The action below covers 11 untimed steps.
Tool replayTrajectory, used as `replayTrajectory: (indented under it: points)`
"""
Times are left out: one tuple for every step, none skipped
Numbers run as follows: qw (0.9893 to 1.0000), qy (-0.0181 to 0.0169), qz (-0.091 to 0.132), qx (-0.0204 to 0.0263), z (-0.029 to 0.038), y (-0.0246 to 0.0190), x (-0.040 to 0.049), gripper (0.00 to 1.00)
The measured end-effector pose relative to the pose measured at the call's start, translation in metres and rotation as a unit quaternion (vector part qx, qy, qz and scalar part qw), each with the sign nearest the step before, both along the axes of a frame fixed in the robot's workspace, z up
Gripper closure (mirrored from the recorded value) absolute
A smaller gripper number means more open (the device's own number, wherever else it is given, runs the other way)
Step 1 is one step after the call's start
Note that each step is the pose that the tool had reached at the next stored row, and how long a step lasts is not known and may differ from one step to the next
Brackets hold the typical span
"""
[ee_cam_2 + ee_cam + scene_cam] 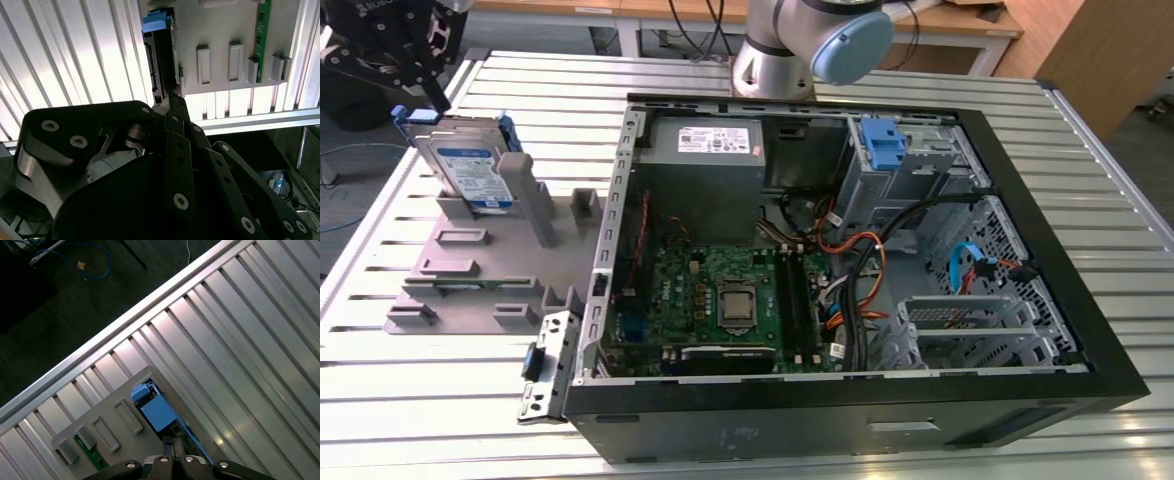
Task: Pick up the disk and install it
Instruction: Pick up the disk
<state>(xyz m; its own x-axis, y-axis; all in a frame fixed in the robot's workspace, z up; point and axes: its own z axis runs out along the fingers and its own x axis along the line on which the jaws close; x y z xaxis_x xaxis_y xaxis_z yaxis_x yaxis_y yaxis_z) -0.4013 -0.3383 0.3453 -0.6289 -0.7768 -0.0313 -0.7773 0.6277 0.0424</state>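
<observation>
Both steps are judged pending: the blue-framed silver metal disk is seated upright in a grey plastic rack, with the black tool at its edge, shut on nothing.

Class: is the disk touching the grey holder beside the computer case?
Touching. The exterior view shows the disk standing upright in the grey holder, with its lower edge seated in the holder's base.
</observation>
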Motion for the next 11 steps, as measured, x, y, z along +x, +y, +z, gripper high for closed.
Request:
replayTrajectory:
  points:
    - [1.0000, 0.0000, 0.001, 0.0000, 0.0000, 0.0000, 0.0000, 0.89]
    - [1.0000, 0.0000, 0.002, 0.0000, 0.0000, 0.0000, 0.0000, 0.89]
    - [1.0000, 0.0000, 0.004, 0.0000, 0.0000, 0.0000, 0.0000, 0.89]
    - [1.0000, 0.0000, 0.007, 0.0000, 0.0000, 0.0000, 0.0000, 0.89]
    - [1.0000, 0.0000, 0.010, 0.0000, 0.0000, 0.0000, 0.0000, 0.89]
    - [0.9999, 0.0000, 0.013, 0.0000, 0.0000, 0.0000, 0.0000, 0.89]
    - [0.9999, 0.0000, 0.017, 0.0000, 0.0000, 0.0000, 0.0000, 0.89]
    - [0.9998, 0.0000, 0.020, 0.0000, 0.0000, 0.0000, 0.0000, 0.89]
    - [0.9997, 0.0000, 0.025, 0.0000, 0.0000, 0.0000, 0.0000, 0.89]
    - [0.9996, 0.0000, 0.029, 0.0000, 0.0000, 0.0000, 0.0000, 0.89]
    - [0.9995, 0.0000, 0.033, 0.0000, 0.0000, 0.0000, 0.0000, 0.89]
